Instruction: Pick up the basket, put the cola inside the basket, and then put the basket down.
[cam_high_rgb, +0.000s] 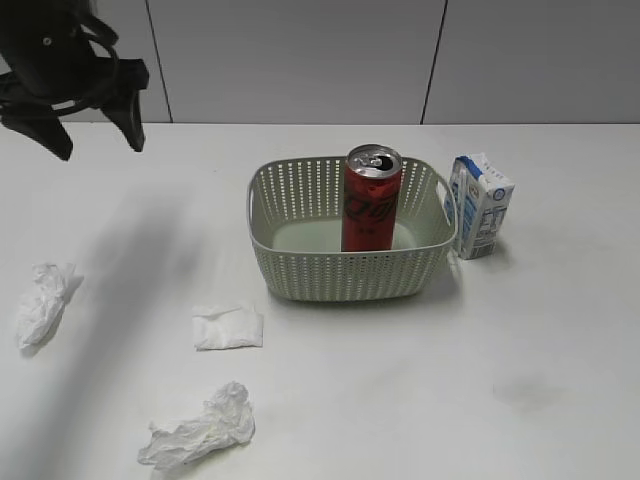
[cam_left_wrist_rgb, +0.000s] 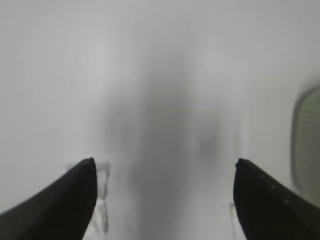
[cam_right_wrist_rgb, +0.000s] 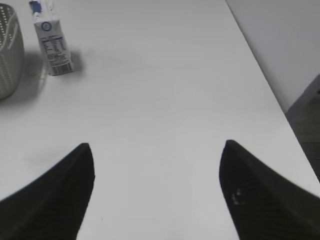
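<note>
The sage-green basket (cam_high_rgb: 300, 275) rests on the white table at centre. The red cola can (cam_high_rgb: 371, 205) stands upright inside it, toward its right half. My left gripper (cam_high_rgb: 98, 140) is open and empty, raised high at the far left, well away from the basket. In the blurred left wrist view its jaws (cam_left_wrist_rgb: 165, 167) are wide apart over bare table, with the basket's edge (cam_left_wrist_rgb: 307, 145) at the right. My right gripper (cam_right_wrist_rgb: 157, 150) is open and empty over bare table; it is out of the exterior view. The basket's corner (cam_right_wrist_rgb: 9, 55) shows at the upper left of the right wrist view.
A white-and-blue milk carton (cam_high_rgb: 481, 205) stands just right of the basket, also in the right wrist view (cam_right_wrist_rgb: 52, 42). Crumpled white tissues lie at left (cam_high_rgb: 42, 303), front centre-left (cam_high_rgb: 228, 327) and front (cam_high_rgb: 200, 430). The table's right edge (cam_right_wrist_rgb: 277, 107) drops off.
</note>
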